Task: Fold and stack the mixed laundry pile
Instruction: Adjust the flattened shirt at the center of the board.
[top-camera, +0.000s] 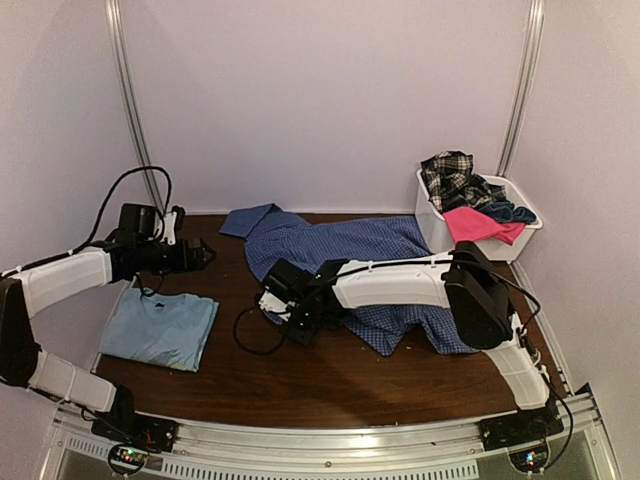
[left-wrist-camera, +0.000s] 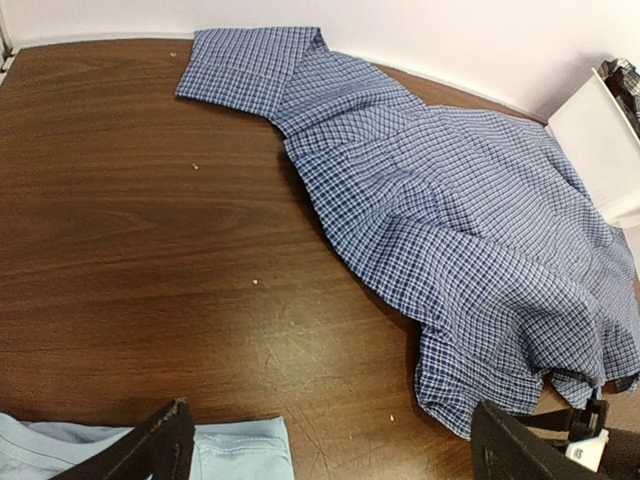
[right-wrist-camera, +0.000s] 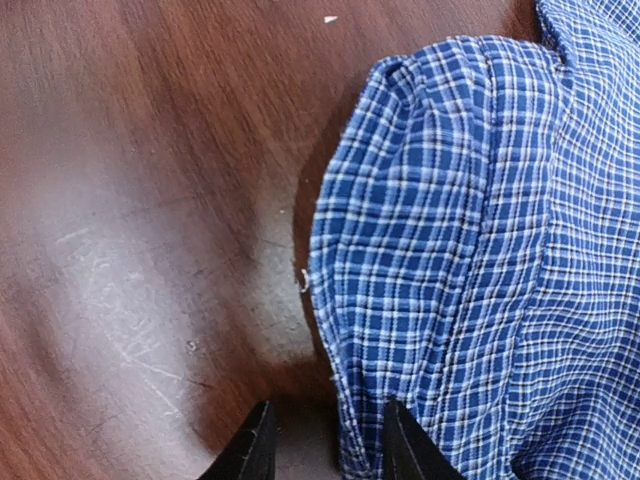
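A blue small-check button shirt (top-camera: 340, 245) lies spread and crumpled across the middle of the brown table (top-camera: 300, 380). My right gripper (top-camera: 298, 330) is low at the shirt's near-left edge. In the right wrist view its jaws (right-wrist-camera: 325, 445) are partly open, with the shirt's hem (right-wrist-camera: 470, 250) lying in the gap and nothing clamped. A folded light blue T-shirt (top-camera: 160, 328) lies at the near left. My left gripper (top-camera: 207, 255) is open and empty above the table beyond the T-shirt (left-wrist-camera: 235, 450), with the check shirt (left-wrist-camera: 450, 220) ahead of it.
A white plastic basket (top-camera: 432, 225) at the back right holds a hot pink piece (top-camera: 480, 225), a black-white plaid piece (top-camera: 450, 175) and a dark navy piece (top-camera: 510, 212). Its corner also shows in the left wrist view (left-wrist-camera: 590, 130). A black cable (top-camera: 250, 340) loops beside the right gripper.
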